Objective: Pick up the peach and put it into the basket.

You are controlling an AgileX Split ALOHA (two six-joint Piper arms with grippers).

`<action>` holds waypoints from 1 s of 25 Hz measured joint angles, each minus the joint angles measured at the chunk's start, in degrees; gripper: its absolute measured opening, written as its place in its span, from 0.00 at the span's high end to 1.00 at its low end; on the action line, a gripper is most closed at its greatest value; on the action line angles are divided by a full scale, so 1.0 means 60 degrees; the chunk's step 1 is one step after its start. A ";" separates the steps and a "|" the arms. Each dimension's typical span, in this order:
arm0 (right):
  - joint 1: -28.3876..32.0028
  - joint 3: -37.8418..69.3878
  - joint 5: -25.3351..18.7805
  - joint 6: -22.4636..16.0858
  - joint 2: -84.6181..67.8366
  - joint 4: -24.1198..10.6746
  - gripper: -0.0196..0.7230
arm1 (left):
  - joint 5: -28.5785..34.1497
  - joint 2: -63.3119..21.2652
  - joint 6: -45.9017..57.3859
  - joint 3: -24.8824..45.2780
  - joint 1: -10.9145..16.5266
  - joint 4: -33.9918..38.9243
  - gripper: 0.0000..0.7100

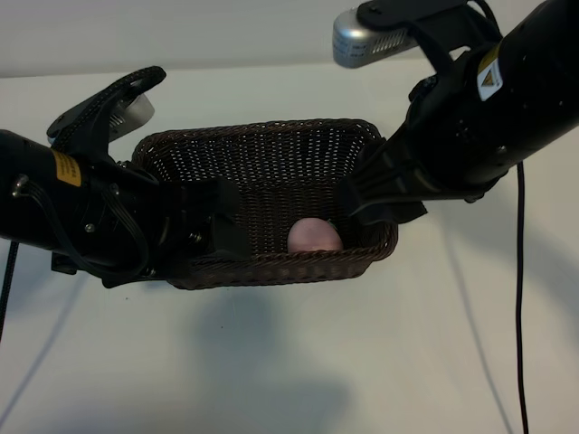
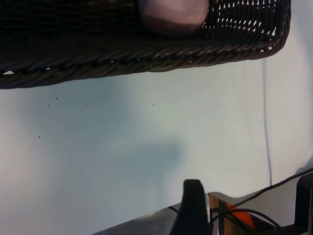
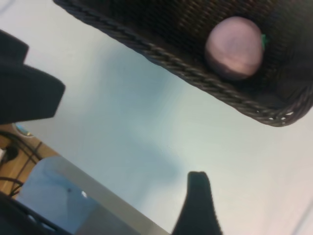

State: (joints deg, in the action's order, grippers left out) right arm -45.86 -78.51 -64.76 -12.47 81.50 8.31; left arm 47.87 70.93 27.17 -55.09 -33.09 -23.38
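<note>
The pale pink peach (image 1: 314,236) lies inside the dark brown wicker basket (image 1: 262,149), near its front right corner. It shows again in the left wrist view as the peach (image 2: 172,17) behind the braided rim of the basket (image 2: 122,58), and in the right wrist view as the peach (image 3: 234,47) in the basket (image 3: 171,61). My left gripper (image 1: 224,221) hovers over the basket's left end, open and holding nothing. My right gripper (image 1: 362,203) hovers at the basket's right end, just right of the peach, open and empty. Each wrist view shows only one of its fingers (image 2: 193,198), (image 3: 198,196).
The basket stands on a white table (image 1: 289,362). A black cable (image 1: 520,298) hangs down at the right. A table edge with wires (image 2: 234,215) appears in the left wrist view. A dark part of the other arm (image 3: 24,83) shows in the right wrist view.
</note>
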 joint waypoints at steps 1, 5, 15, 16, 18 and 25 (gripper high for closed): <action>-0.0041 0.0000 -0.0042 -0.0096 0.0000 -0.0136 0.24 | 0.0000 0.0000 0.0000 0.0000 0.0000 0.0000 0.20; -0.0064 0.0000 -0.0205 -0.0301 0.0000 -0.0248 0.24 | 0.0000 0.0000 0.0023 0.0000 0.0000 0.0000 0.20; -0.0064 0.0000 -0.0285 -0.0575 0.0000 -0.0167 0.24 | 0.0000 0.0000 0.0023 0.0000 0.0000 0.0000 0.20; -0.0064 0.0000 -0.0285 -0.0575 0.0000 -0.0167 0.24 | 0.0000 0.0000 0.0023 0.0000 0.0000 0.0000 0.20; -0.0064 0.0000 -0.0304 -0.0575 0.0000 -0.0167 0.24 | 0.0000 0.0000 0.0023 0.0000 0.0000 0.0000 0.20; -0.0064 0.0000 -0.0519 -0.0575 0.0000 -0.0167 0.24 | 0.0000 0.0000 0.0023 0.0000 0.0000 0.0000 0.20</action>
State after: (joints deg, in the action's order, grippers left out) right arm -46.25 -78.51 -67.88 -15.92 81.50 7.31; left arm 47.87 70.93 27.30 -55.09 -33.09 -23.38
